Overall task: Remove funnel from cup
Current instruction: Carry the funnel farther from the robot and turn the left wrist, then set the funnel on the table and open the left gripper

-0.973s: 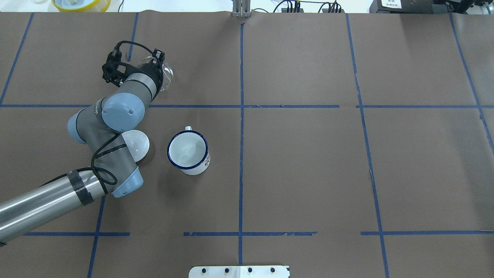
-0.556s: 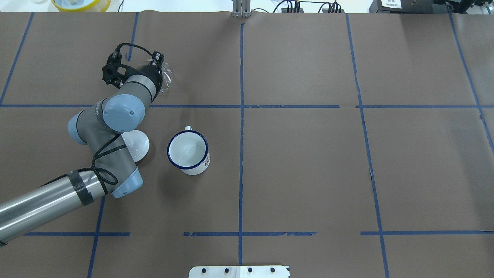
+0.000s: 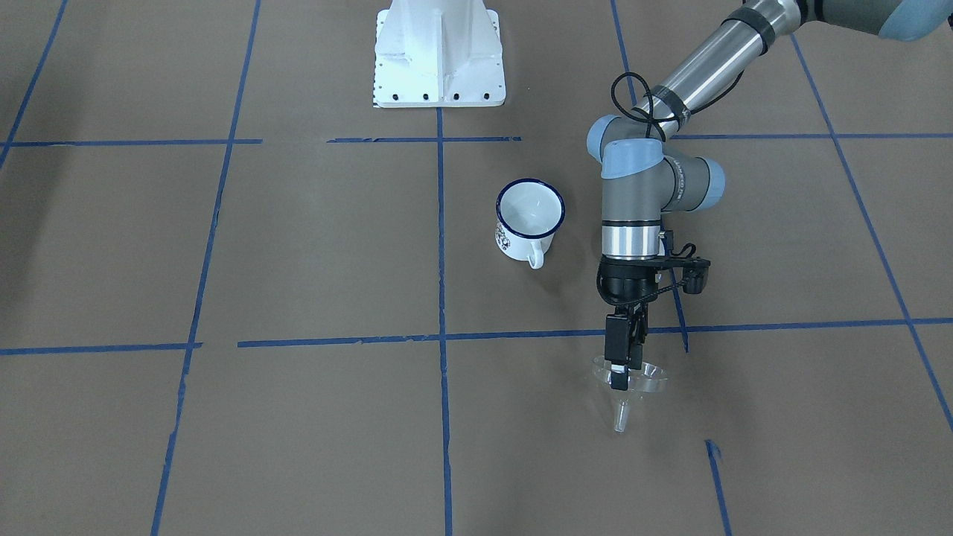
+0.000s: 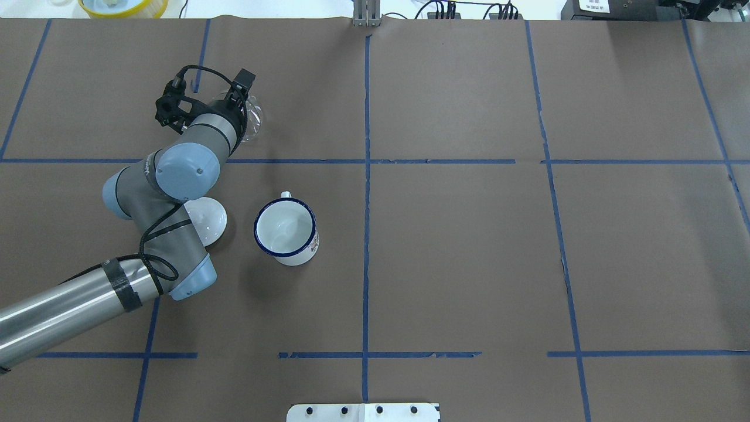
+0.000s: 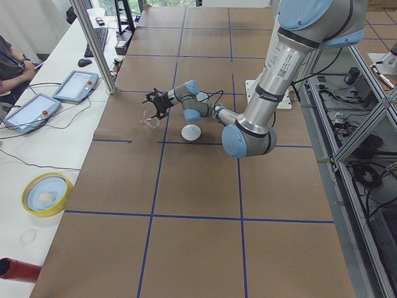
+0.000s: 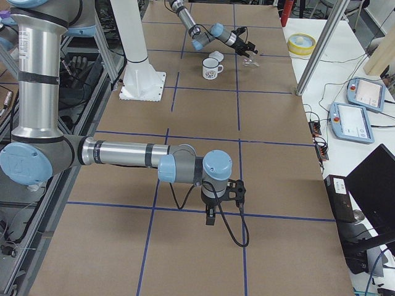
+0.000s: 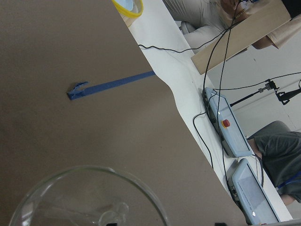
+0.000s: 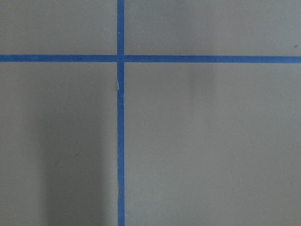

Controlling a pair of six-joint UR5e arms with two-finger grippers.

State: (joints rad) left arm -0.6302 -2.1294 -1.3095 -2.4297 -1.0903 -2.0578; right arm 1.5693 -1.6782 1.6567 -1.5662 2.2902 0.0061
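The clear funnel [image 3: 642,380] lies tilted on the brown paper, spout pointing away from the robot's base, well apart from the cup. It also shows as a glassy cone [image 4: 254,117] beside the wrist and a wide rim [image 7: 70,197] low in the left wrist view. My left gripper [image 3: 622,374] stands over its rim, open, one finger inside the cone and one outside. The white cup [image 3: 530,212] with a dark blue rim [image 4: 285,228] stands upright with nothing in it. My right gripper [image 6: 210,217] hangs far off over bare paper; I cannot tell its state.
A white domed lid [image 4: 210,220] lies next to the cup, partly under my left arm. The white robot base plate [image 3: 439,56] sits at the table's middle edge. A yellow-rimmed dish [image 5: 44,194] and tablets [image 5: 75,85] lie on the white side bench, where a person sits.
The left gripper's outer finger has moved outward from the funnel's rim, so the jaws stand wider. The arm, cup and lid stay put.
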